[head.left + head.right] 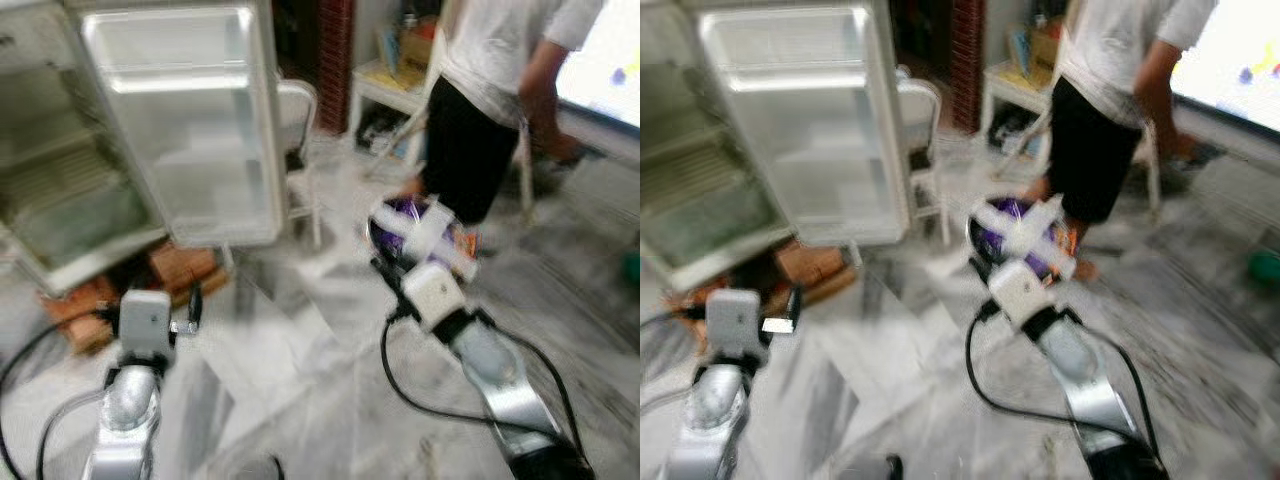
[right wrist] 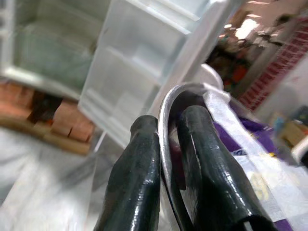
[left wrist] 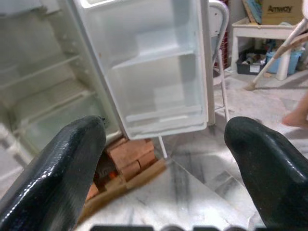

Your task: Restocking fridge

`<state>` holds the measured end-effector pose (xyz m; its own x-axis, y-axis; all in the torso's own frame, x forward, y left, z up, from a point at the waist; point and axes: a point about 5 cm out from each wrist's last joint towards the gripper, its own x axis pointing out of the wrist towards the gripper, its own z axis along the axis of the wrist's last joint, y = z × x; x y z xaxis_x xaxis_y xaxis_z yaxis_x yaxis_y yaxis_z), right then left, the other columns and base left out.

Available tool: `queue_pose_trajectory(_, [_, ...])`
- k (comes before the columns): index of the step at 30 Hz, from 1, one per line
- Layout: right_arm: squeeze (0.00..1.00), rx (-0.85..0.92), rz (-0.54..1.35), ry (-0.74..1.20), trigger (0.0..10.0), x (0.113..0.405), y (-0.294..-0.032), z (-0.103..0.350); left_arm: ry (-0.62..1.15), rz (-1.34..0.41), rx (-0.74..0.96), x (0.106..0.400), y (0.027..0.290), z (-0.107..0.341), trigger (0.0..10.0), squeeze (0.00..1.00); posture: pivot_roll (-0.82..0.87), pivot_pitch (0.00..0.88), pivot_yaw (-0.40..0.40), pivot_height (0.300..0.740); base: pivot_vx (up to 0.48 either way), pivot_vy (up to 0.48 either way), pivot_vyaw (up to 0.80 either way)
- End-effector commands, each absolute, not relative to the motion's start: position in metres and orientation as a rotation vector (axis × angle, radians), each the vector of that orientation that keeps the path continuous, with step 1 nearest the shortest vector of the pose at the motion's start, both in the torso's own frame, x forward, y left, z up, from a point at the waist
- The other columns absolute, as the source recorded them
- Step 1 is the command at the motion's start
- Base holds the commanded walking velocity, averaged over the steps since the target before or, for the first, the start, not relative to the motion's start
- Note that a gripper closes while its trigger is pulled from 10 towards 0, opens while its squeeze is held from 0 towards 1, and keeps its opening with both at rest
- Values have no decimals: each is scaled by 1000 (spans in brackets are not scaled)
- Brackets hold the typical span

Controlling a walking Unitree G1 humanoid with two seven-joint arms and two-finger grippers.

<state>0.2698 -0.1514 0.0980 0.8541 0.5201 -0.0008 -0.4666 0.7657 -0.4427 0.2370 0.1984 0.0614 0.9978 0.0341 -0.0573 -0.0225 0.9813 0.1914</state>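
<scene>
Fridge (image 1: 90,170): a white cabinet is seen ahead on the robot's left, raised on bricks (image 3: 129,156); wire shelves are visible inside.
Fridge door (image 1: 190,120): swung wide open, its moulded white shelves are shown bare.
Person (image 1: 500,90): seen from behind, at the far right, in a white top and black shorts.
Floor (image 1: 300,340): pale marble, blurred in the head views.
Basket (image 1: 1020,235): a purple load with white wrapping is carried inside; its thin metal rim (image 2: 166,144) is pinched, out in front of the right arm and away from the fridge.
Right gripper (image 2: 168,168): clenched on that rim.
Left gripper (image 3: 163,149): fingers spread wide, nothing held, pointed at the open door.
</scene>
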Motion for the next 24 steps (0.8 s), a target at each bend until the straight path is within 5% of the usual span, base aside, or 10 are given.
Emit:
queue_pose_trajectory(1, [0, -435, 559, -191, 10000, 275, -140, 110, 62, 54, 204, 237, 206, 64, 10000, 0, 62, 0, -34, 740, 0, 0, 788])
queue_pose_trajectory(13, [0, -503, 675, -249, 10000, 276, -125, 116, 71, 60, 175, 241, 206, 63, 10000, 0, 60, 0, -34, 740, 0, 0, 790])
queue_pose_trajectory(24, [0, -518, 713, -270, 10000, 275, -120, 117, 74, 46, 154, 242, 200, 62, 10000, 0, 58, 0, -39, 740, 0, 391, 444])
